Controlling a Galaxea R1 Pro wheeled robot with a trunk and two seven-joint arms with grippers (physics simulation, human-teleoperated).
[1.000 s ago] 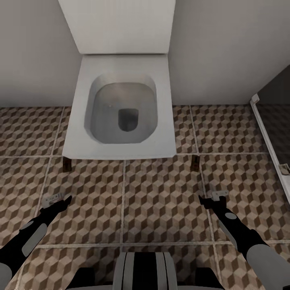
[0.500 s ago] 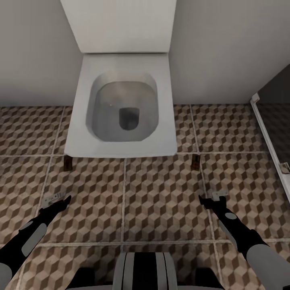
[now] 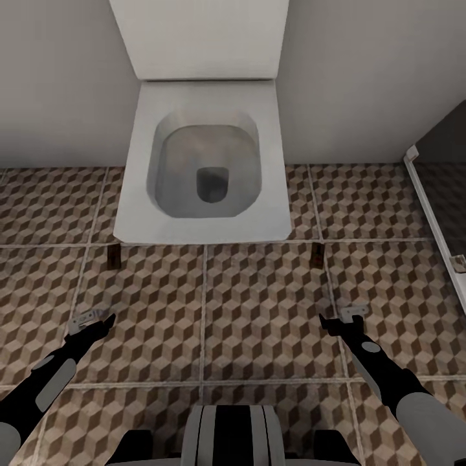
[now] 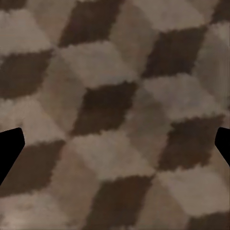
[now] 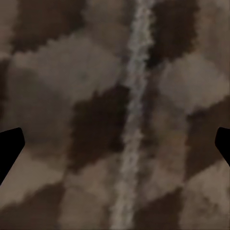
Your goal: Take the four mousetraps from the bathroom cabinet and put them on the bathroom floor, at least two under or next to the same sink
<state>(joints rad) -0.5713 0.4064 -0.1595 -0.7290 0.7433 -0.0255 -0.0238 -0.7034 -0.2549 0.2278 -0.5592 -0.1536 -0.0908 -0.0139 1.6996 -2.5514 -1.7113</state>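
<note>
The bathroom floor (image 3: 259, 304) of brown, beige and white cube-pattern tiles spreads below me. Two mousetraps are in view; the cabinet and the sink are out of view. My left gripper (image 3: 90, 321) hangs low over the tiles at the left, open and holding nothing. My right gripper (image 3: 343, 319) hangs the same way at the right, open and holding nothing. In the left wrist view the left gripper (image 4: 115, 148) has its dark fingertips (image 4: 9, 151) far apart over plain tile. In the right wrist view the right gripper (image 5: 115, 148) is spread over a pale grout line (image 5: 134, 115).
A white square toilet (image 3: 139, 213) with its lid up stands straight ahead against the grey wall (image 3: 58, 77). Two small dark mousetraps lie near its front corners. A white frame (image 3: 437, 226) with a dark panel runs along the right.
The whole picture has shifted: the toilet now sits a little further right and higher, so the camera moved. Both arms keep their pose and both grippers stay open.
</note>
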